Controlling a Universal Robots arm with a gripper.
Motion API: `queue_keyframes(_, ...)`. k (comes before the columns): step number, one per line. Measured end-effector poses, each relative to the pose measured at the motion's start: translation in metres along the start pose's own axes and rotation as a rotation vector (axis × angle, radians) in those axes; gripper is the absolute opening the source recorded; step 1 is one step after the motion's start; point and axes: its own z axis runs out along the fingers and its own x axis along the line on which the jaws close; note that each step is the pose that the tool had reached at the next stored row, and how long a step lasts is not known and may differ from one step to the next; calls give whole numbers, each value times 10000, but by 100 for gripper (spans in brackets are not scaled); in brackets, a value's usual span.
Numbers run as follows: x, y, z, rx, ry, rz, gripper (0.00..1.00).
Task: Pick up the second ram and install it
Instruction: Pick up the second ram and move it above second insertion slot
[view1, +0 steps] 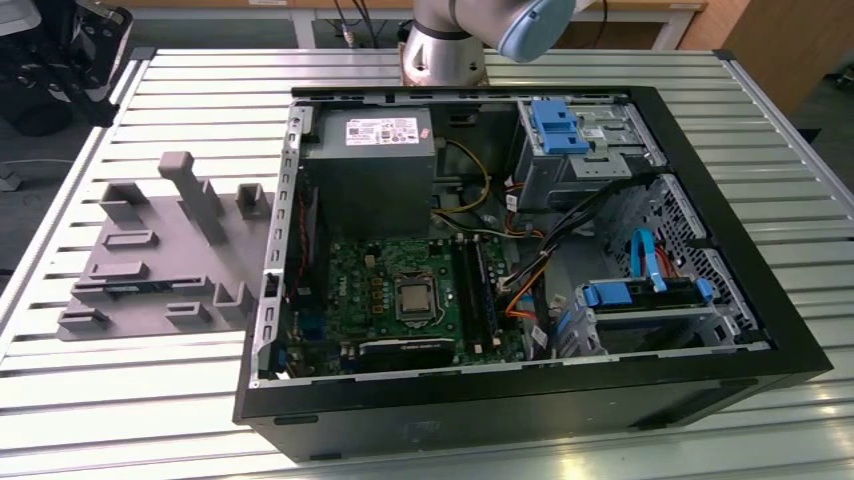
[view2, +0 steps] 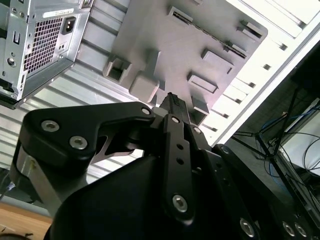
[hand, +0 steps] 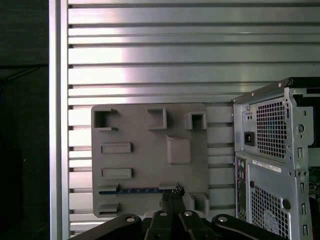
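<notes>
Gripper (hand: 173, 193), black metal, is clenched shut on nothing. Beyond it the second ram (hand: 135, 190), a slim blue strip with dark spots, sits in a slot of the matte grey holder tray (hand: 150, 150), at the exterior view's left on the ribbed aluminium table (hand: 150, 60), beside the open computer case (view1: 534, 405).

An open case (view1: 534, 400) lies on the slatted bench (view1: 134, 400), with a grey tray (view1: 147, 265) at its 9 o'clock. Inside, the power supply (view1: 367, 180) sits at the motherboard's (view1: 360, 280) 12 o'clock.

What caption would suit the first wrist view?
Hand over the grey tray, where a blue memory stick lies.
</notes>
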Motion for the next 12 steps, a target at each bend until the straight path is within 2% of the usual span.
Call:
queue_keyframes(4,0,0,0,-11,21,-489,11)
queue_keyframes(8,-1,-1,-1,-6,27,-574,11)
queue_keyframes(12,0,-1,0,-22,56,-1253,11)
